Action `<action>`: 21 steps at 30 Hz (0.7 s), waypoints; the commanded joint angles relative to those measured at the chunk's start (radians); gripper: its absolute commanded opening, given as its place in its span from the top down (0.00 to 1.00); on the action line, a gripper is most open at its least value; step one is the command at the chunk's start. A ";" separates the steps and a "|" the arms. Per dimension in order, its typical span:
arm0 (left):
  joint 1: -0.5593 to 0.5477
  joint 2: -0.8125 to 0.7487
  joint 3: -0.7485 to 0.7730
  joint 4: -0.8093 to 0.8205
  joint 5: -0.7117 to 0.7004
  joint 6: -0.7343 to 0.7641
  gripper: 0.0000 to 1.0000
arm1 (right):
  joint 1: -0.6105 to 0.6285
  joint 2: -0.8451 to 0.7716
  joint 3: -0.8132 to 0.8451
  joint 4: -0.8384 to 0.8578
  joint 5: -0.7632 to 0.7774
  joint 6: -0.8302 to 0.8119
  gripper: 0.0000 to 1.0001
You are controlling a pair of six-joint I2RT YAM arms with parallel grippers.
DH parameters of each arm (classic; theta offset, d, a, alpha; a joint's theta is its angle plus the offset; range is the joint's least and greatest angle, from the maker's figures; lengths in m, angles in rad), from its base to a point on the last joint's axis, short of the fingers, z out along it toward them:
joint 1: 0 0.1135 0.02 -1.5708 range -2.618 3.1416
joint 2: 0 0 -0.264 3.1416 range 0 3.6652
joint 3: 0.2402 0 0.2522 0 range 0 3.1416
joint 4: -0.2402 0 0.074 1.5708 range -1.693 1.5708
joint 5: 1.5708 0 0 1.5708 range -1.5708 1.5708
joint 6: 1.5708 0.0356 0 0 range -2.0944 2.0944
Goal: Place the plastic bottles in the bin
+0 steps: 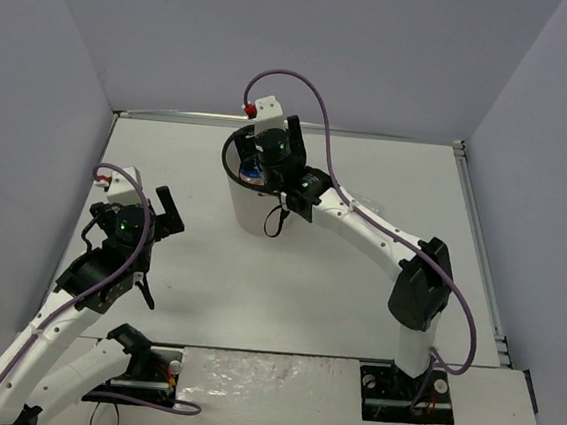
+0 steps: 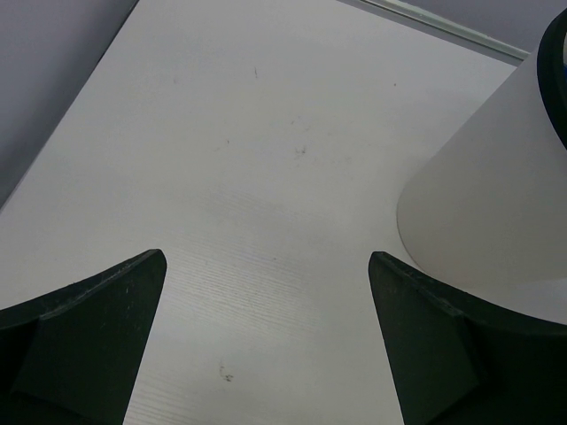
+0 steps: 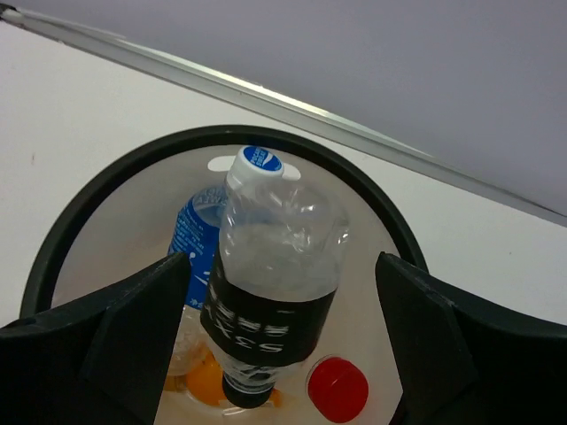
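The right gripper (image 3: 283,264) hangs over the mouth of the bin (image 3: 106,177) with its two black fingers spread apart. A strip of open air shows between each finger and the black-labelled bottle (image 3: 266,329) that stands between them. This bottle is clear, thin, crinkled plastic with a dark band round its middle. It points steeply down into the bin, and nothing grips it.

Beside it to the left lies the blue-labelled bottle (image 3: 190,232). A round red cap (image 3: 337,388) lies lower right, and a patch of the orange-filled bottle (image 3: 199,382) shows lower left. A white cap with a blue top sits at the far end of the pile; whose it is I cannot tell.

The bin's rim is a thick, smooth black ring, and its wall is milky white and slightly tapered. It stands near the table's far edge, where a metal strip (image 3: 292,106) runs below the plain grey wall (image 1: 310,44), so little room lies behind it.

The left gripper (image 2: 266,257) is wide open and holds nothing, above the matte white, faintly grained table (image 2: 221,133). The bin's wall is to its right and open tabletop lies ahead and to its left.
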 commanded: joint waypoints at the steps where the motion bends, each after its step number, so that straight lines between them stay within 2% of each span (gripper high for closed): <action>1: 0.010 0.010 0.019 0.055 -0.033 0.005 0.03 | -0.008 -0.172 -0.021 0.107 -0.016 -0.023 0.00; 5: 0.012 0.028 0.025 0.051 -0.038 0.007 0.03 | -0.040 -0.278 -0.070 0.097 -0.120 -0.052 0.00; 8: 0.013 0.043 0.028 0.042 -0.053 0.007 0.03 | -0.241 -0.351 -0.091 0.060 -0.411 0.014 0.00; 10: 0.013 0.045 0.031 0.034 -0.067 0.007 0.03 | -0.364 -0.370 -0.093 0.012 -0.567 0.000 0.00; 11: 0.015 0.042 0.033 0.024 -0.081 0.008 0.03 | -0.446 -0.364 -0.096 -0.020 -0.664 -0.039 0.00; 16: 0.020 0.019 0.028 0.016 -0.107 0.019 0.03 | -0.710 -0.277 -0.093 -0.158 -0.885 -0.206 0.00; 21: 0.022 0.010 0.017 0.031 -0.093 0.030 0.03 | -0.874 -0.120 -0.028 -0.273 -1.129 -0.350 0.00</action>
